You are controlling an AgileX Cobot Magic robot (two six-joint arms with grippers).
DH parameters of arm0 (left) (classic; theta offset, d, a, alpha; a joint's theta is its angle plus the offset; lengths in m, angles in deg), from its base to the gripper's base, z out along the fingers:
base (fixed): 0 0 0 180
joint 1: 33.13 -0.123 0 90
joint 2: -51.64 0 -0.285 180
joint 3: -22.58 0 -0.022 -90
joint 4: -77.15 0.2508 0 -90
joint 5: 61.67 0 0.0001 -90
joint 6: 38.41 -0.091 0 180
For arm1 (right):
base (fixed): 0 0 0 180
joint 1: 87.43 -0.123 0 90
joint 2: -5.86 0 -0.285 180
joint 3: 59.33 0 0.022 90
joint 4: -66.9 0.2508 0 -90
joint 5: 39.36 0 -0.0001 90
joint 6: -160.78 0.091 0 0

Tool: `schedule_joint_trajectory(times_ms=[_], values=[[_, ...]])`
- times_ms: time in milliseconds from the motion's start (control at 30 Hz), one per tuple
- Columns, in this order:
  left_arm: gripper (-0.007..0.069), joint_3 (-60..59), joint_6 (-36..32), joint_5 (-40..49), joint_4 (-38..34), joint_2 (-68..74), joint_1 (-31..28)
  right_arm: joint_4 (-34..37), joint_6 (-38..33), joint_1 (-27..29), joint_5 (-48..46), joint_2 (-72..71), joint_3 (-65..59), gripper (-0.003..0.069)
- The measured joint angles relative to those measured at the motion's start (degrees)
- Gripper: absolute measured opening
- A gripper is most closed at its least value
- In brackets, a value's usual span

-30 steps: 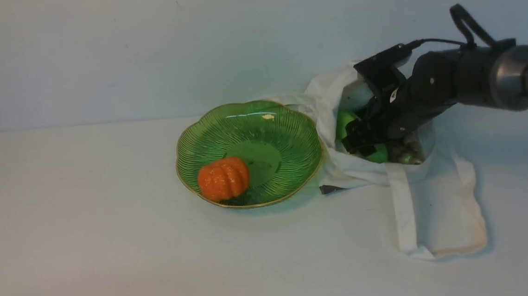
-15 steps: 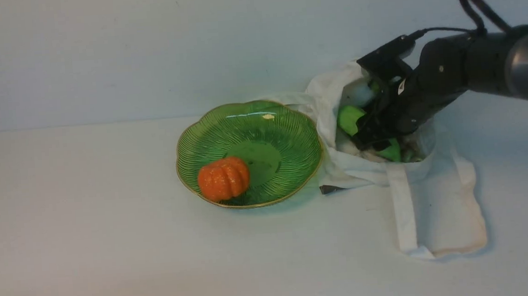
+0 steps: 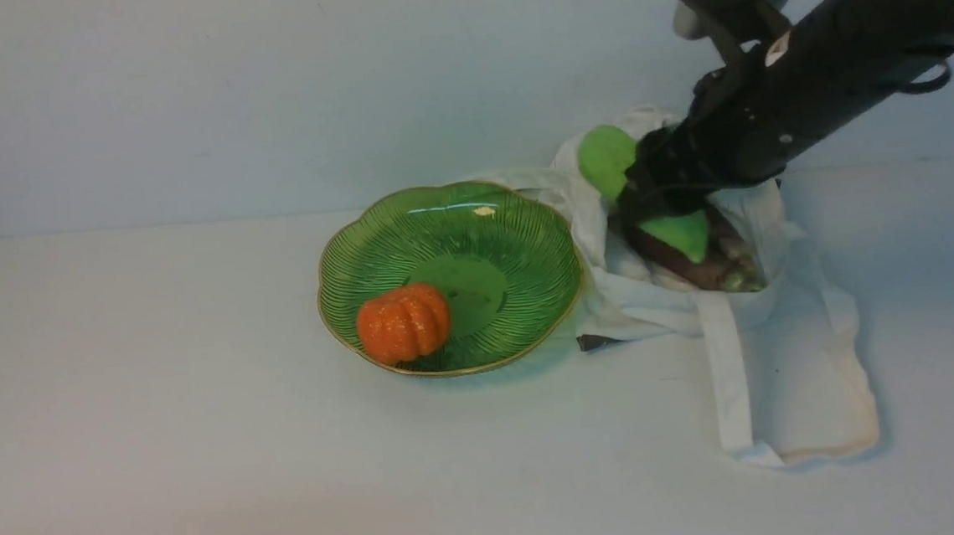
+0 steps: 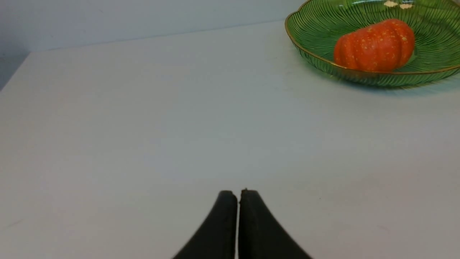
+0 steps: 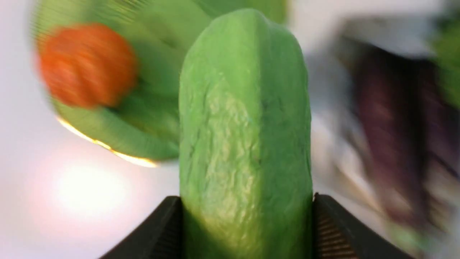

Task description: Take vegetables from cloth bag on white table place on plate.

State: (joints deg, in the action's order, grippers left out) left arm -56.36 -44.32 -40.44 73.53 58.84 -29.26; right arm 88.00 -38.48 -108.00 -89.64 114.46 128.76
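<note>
white table (image 3: 204,446) | right pincer (image 3: 648,198) grips gourd (image 3: 604,159) | axis slanted, high end toward plate (image 3: 517,239) | left pincer (image 4: 238,196) closed

No legible text, numbers or brand marks in any view. Only candidate is a small white sticker (image 3: 777,49) on the black housing of the right arm (image 3: 846,15), seen in the front view; it is too small and blurred to read.
</note>
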Motion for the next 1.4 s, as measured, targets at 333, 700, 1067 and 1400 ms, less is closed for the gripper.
schedule_joint_trajectory(times_ms=[333,700,1067,1400], values=[[-0.0005,0.00,0.00,0.00,0.00,0.00,0.00,16.01,-15.84,-8.67,24.17,18.17,0.00,0.0412],[-0.0005,0.00,0.00,0.00,0.00,0.00,0.00,16.63,-16.49,-8.71,30.25,20.22,0.00,0.0482],[-0.0005,0.00,0.00,0.00,0.00,0.00,0.00,12.39,-16.49,-8.71,20.97,14.84,0.00,0.0671],[-0.0005,0.00,0.00,0.00,0.00,0.00,0.00,3.38,-16.49,-8.48,0.55,-10.33,0.00,0.0537]])
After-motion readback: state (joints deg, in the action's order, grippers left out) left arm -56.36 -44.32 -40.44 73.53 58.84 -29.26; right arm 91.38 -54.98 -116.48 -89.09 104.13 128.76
